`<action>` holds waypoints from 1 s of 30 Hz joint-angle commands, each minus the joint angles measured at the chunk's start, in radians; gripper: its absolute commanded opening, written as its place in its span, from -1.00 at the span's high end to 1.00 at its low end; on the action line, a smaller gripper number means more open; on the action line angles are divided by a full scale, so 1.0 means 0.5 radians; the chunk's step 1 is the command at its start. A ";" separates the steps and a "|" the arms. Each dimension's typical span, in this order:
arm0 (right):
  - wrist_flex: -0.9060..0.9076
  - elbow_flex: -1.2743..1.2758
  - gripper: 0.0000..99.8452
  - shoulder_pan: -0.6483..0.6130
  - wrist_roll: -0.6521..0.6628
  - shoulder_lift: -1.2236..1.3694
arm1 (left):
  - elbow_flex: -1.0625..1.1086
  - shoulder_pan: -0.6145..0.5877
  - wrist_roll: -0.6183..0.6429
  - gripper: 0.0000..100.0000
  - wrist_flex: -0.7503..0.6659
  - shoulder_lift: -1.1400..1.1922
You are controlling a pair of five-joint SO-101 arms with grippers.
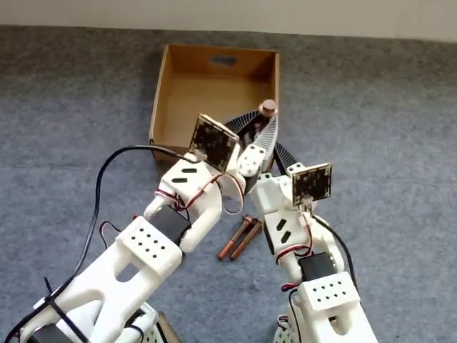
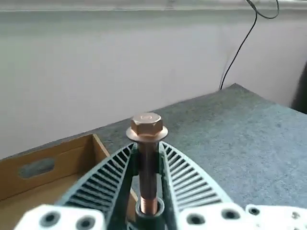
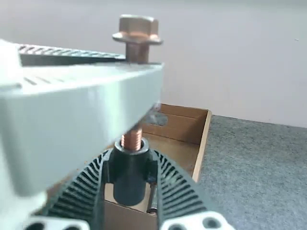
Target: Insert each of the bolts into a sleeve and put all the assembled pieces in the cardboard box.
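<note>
A copper bolt [image 2: 147, 128] stands upright with my left gripper [image 2: 147, 151] shut on its shaft. Its threaded lower end sits in the mouth of a black sleeve [image 3: 128, 175], and my right gripper [image 3: 129, 160] is shut around that sleeve just below. From above, the bolt head [image 1: 268, 108] shows over the near right corner of the cardboard box [image 1: 166, 86], with the left gripper [image 1: 258, 127] and right gripper [image 1: 276, 151] crossed beneath it. Two more bolts [image 1: 240, 238] lie on the carpet between the arms.
Grey carpet [image 1: 371, 107] surrounds the open box. The box wall [image 3: 204, 132] stands just behind the held parts, and a thin dark piece [image 3: 152, 199] lies inside it. A black cable [image 1: 100, 186] loops over the left arm.
</note>
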 commanded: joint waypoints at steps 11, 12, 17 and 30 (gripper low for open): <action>-0.048 -0.017 0.99 0.011 -0.015 -0.035 | 0.130 -0.029 0.138 0.99 0.000 -0.094; -0.048 -0.017 0.99 0.011 -0.015 -0.035 | 0.149 -0.038 0.138 0.99 0.000 -0.094; -0.048 -0.017 0.99 0.011 -0.015 -0.035 | 0.210 -0.063 0.138 0.99 -0.009 -0.094; -0.048 -0.017 0.99 0.011 -0.012 -0.035 | 0.244 -0.066 0.141 0.98 0.000 -0.097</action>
